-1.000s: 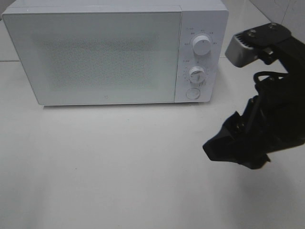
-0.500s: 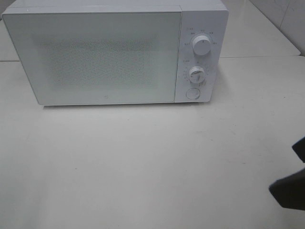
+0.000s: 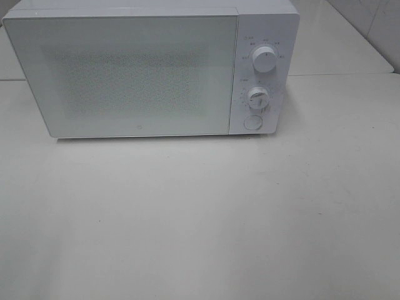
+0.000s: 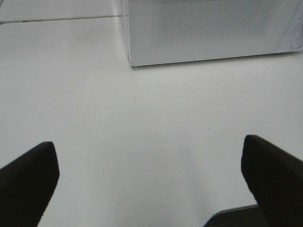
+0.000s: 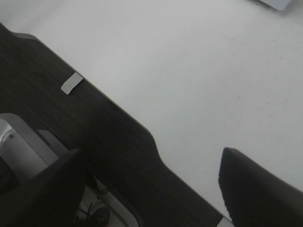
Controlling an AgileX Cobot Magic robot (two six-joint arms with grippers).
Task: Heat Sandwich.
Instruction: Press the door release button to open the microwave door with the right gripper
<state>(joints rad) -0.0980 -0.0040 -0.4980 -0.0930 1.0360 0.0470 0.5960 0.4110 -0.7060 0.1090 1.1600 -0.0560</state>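
Observation:
The sandwich is out of view in every frame. The white microwave (image 3: 150,69) stands at the back of the table with its door (image 3: 125,75) shut; the left wrist view shows its lower front (image 4: 208,28). My left gripper (image 4: 149,153) is open over bare tabletop in front of the microwave, with nothing between its fingers. My right gripper (image 5: 151,158) is open and empty, hanging over the table's edge. Neither gripper appears in the exterior high view.
Two dials (image 3: 265,60) (image 3: 257,97) and a round button (image 3: 252,122) sit on the microwave's right panel. The white table (image 3: 200,219) stretches in front of it. In the right wrist view the table edge (image 5: 142,127) borders dark floor (image 5: 71,123) and a grey base (image 5: 19,142).
My right arm, in front of the microwave's right side a second ago, has drawn back toward the lower right and left the exterior high view. The microwave has not moved.

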